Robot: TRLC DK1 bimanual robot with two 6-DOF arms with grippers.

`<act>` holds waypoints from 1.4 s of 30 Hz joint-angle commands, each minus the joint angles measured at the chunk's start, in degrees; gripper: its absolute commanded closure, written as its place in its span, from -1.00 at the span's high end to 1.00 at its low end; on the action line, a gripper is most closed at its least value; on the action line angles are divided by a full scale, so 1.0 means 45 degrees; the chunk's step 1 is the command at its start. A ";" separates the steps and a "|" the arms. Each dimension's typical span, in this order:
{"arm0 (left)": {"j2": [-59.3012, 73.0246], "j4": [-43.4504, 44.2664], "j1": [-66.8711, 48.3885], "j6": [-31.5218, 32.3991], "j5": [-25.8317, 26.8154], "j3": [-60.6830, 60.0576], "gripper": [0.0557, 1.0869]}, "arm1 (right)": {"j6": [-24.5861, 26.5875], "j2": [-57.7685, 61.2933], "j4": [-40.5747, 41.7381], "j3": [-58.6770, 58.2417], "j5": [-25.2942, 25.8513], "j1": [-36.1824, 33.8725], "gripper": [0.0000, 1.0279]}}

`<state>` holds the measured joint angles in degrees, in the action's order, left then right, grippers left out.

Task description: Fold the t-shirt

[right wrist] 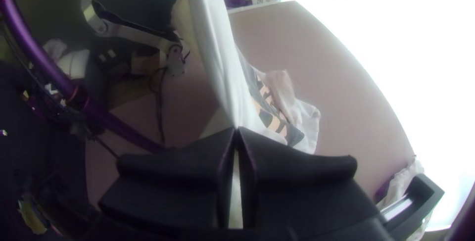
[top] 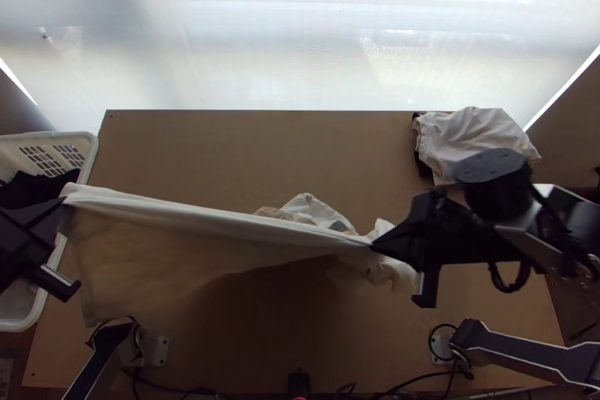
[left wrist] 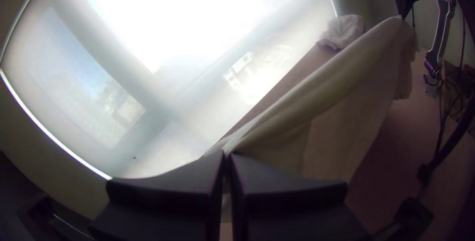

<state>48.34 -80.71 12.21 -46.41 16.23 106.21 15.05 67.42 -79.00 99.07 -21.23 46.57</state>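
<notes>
The white t-shirt [top: 202, 231] is stretched by its upper edge over the bench [top: 337, 152], the left gripper [top: 66, 202] and right gripper [top: 373, 245] each with fingers closed on the cloth, while a rumpled, printed part lies beneath near the right one. To spread it well, both grips should share an even, gentle pull (too much could tug the cloth loose), letting the hanging side touch down first and that bunched part open out before the upper edge is lowered
</notes>
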 commanded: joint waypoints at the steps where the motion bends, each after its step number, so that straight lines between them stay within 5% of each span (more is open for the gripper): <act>1: -0.0781 -0.0073 0.0217 0.0392 -0.0208 -0.0673 -0.92 | -0.0102 -0.1115 -0.0296 -0.1370 -0.1277 -0.1129 -0.95; 11: -0.1503 0.1646 0.0061 -0.0096 -0.0169 -0.5361 -0.92 | 0.0386 -0.0392 0.5193 -0.7874 0.0285 -0.0934 -0.95; 21: -0.2363 0.4087 0.0080 -0.1209 -0.0384 -0.9619 -0.92 | 0.0035 0.2596 0.8767 -0.9066 0.1320 -0.0875 -0.91; 27: -0.2909 0.4634 0.0217 -0.2166 -0.0696 -1.1123 -0.92 | -0.0590 0.3729 0.8611 -0.8284 0.1340 -0.0914 0.05; 35: -0.3007 0.5044 0.0432 -0.2538 -0.0735 -1.1357 -0.92 | -0.0629 0.3104 0.6736 -0.7581 0.1359 -0.0778 0.25; 39: -0.3027 0.5103 0.0471 -0.2557 -0.0735 -1.1337 -0.92 | -0.0649 0.2948 0.5622 -0.6468 0.1359 -0.0582 0.58; 42: -0.3007 0.5103 0.0490 -0.2459 -0.0716 -1.1240 -0.92 | -0.0766 0.2948 0.5232 -0.5804 0.1359 -0.0114 0.62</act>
<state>34.98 -58.30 14.04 -57.45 12.91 55.90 12.27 81.14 -50.78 67.24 -15.00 43.57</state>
